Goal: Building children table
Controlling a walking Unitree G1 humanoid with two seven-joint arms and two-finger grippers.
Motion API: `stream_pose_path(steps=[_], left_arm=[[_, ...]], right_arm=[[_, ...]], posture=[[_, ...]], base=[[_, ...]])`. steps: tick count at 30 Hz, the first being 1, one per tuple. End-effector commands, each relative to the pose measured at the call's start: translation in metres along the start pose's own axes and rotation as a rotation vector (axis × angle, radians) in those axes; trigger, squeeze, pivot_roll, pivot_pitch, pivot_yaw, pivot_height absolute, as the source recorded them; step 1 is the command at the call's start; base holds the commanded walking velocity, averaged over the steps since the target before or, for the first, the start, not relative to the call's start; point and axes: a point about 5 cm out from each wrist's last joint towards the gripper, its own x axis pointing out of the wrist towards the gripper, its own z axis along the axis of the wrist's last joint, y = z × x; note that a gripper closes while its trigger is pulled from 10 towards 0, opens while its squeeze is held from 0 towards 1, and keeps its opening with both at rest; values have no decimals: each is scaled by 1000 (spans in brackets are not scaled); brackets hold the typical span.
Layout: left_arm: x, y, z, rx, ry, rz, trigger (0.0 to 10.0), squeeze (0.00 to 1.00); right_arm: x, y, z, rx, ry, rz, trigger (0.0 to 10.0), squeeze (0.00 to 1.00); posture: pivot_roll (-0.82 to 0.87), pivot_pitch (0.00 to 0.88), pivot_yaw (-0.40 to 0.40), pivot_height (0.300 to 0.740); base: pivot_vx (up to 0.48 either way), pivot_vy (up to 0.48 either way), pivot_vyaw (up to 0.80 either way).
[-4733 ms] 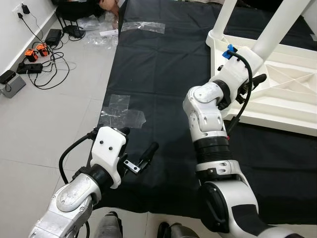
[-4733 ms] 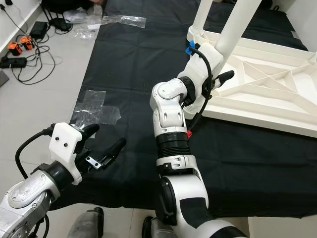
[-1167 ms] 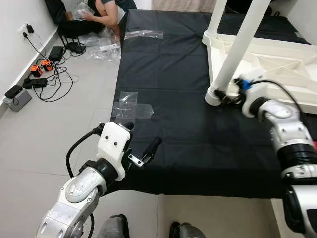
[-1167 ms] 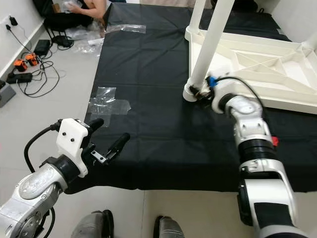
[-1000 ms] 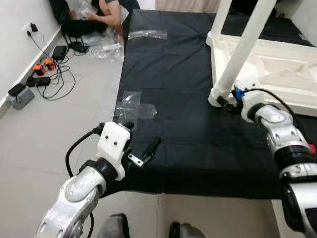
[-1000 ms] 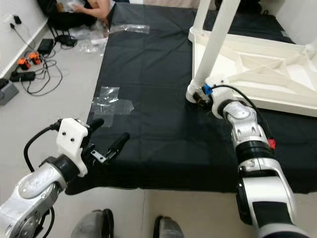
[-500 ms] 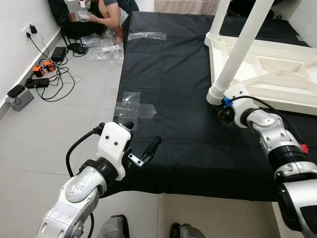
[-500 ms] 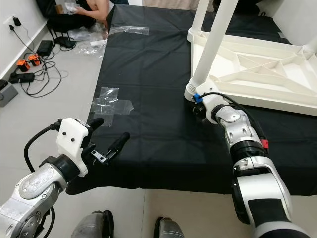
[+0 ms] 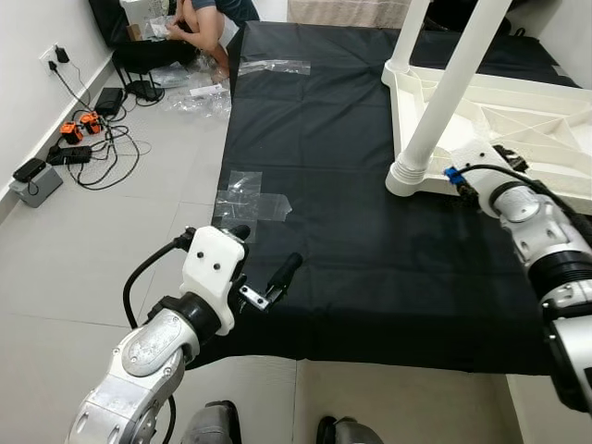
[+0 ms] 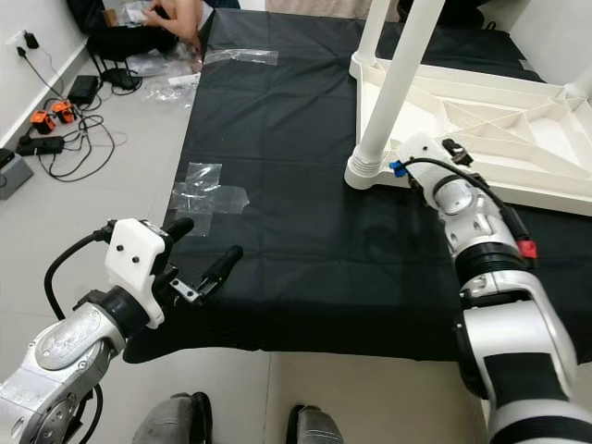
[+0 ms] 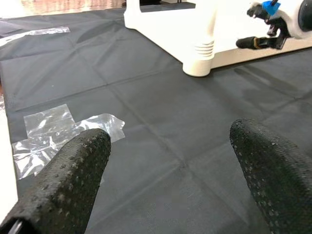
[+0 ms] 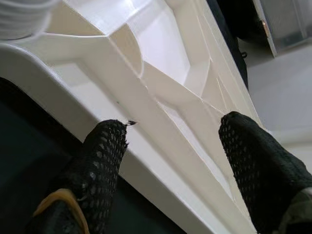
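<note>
A white children's table (image 9: 518, 129) is lying upside down on the far right part of a black cloth (image 9: 324, 176) spread over a raised work surface, with its white legs (image 9: 444, 102) sticking up from the corners. The right end effector (image 9: 507, 159) is reaching over the near edge of the overturned tabletop, just right of the nearest leg's base (image 9: 408, 176), with its fingers (image 12: 105, 156) spread apart and holding nothing, the ribbed white underside lying between them. The left end effector (image 9: 264, 268) is hovering over the near left edge of the cloth, well apart from the table, with its fingers (image 11: 73, 170) also spread and empty. Flat strips of clear tape are lying on the cloth's left edge between the left end effector and the table, and more clear plastic (image 9: 273, 66) is lying at the far end. On the far left, a person (image 9: 199, 23) is sitting on the floor among wrappers, and cables with a power strip (image 9: 74, 153) are trailing along the wall.
</note>
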Motion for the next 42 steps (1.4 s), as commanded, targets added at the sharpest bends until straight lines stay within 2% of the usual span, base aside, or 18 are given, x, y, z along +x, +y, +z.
stream_pose_path(steps=[1, 2, 3, 4, 9, 10, 13, 19, 20, 21, 22, 25, 28, 30, 34, 38, 40, 42], left_arm=[[-1, 0, -1, 9, 8, -4, 10000, 0], [0, -1, -1, 6, 4, -6, 10000, 0], [0, -1, -1, 6, 4, -6, 10000, 0], [0, -2, 0, 5, 2, -7, 10000, 0], [0, -4, 5, 7, -10, -13, 10000, 0], [-1, -5, 7, 8, -13, -15, 10000, 0], [-5, -5, 13, 13, -17, -19, 10000, 0], [-8, -7, 17, 15, -17, -25, 10000, 0], [-10, -8, 20, 13, -18, -29, 10000, 0], [-10, -8, 20, 13, -18, -29, 10000, 0], [-14, -11, 23, 8, -15, -42, 10000, 0], [-14, -11, 23, 8, -15, -42, 10000, 0], [-16, -12, 27, 8, -10, -52, 10000, 0], [-16, -12, 28, 9, -10, -53, 10000, 0], [-17, -10, 30, 13, -1, -61, 10000, 0], [-17, -11, 30, 10, 6, -67, 10000, 0], [-18, -12, 30, 10, 8, -67, 10000, 0], [-19, -11, 31, 10, 16, -66, 10000, 0]], right_arm=[[0, -15, 3, 69, -8, -79, 10000, 0], [0, -29, 21, 228, -93, -234, 10000, 0], [0, -29, 21, 228, -93, -234, 10000, 0], [0, -30, 27, 284, -115, -277, 10000, 0], [3, -21, 41, 300, -146, -306, 10000, 0], [4, -16, 43, 322, -141, -297, 10000, 0], [8, -6, 50, 308, -130, -233, 10000, 0], [9, -9, 57, 281, -135, -217, 10000, 0], [8, -16, 61, 243, -139, -236, 10000, 0], [8, -16, 61, 243, -139, -236, 10000, 0], [7, -30, 67, 174, -142, -265, 10000, 0], [7, -30, 67, 174, -142, -265, 10000, 0], [7, -38, 67, 4, -104, -226, 10000, 0], [7, -39, 66, -31, -94, -216, 10000, 0], [6, -44, 54, -270, -19, -147, 10000, 0], [6, -44, 51, -270, -9, -120, 10000, 0], [6, -41, 49, -296, -5, -105, 10000, 0], [7, -32, 46, -359, -5, -46, 10000, 0]], posture=[[94, 160, -65, 740], [92, 168, -55, 740], [92, 168, -55, 740], [92, 168, -55, 740], [114, 192, -48, 740], [118, 208, -46, 740], [129, 249, -36, 740], [134, 272, -36, 740], [136, 310, -30, 740], [136, 310, -30, 740], [139, 325, -25, 740], [139, 325, -25, 740], [138, 347, -20, 740], [138, 350, -19, 740], [128, 364, -9, 740], [126, 365, -6, 740], [126, 368, -7, 740], [126, 368, -7, 740]], base=[[0, 0, 0], [0, 0, 0], [0, 0, 0], [0, 0, 0], [0, 0, 0], [0, 0, 0], [0, 0, 0], [0, 0, 0], [0, 0, 0], [0, 0, 0], [0, 0, 0], [0, 0, 0], [0, 0, 0], [0, 0, 0], [0, 0, 0], [0, 0, 0], [0, 0, 0], [0, 0, 0]])
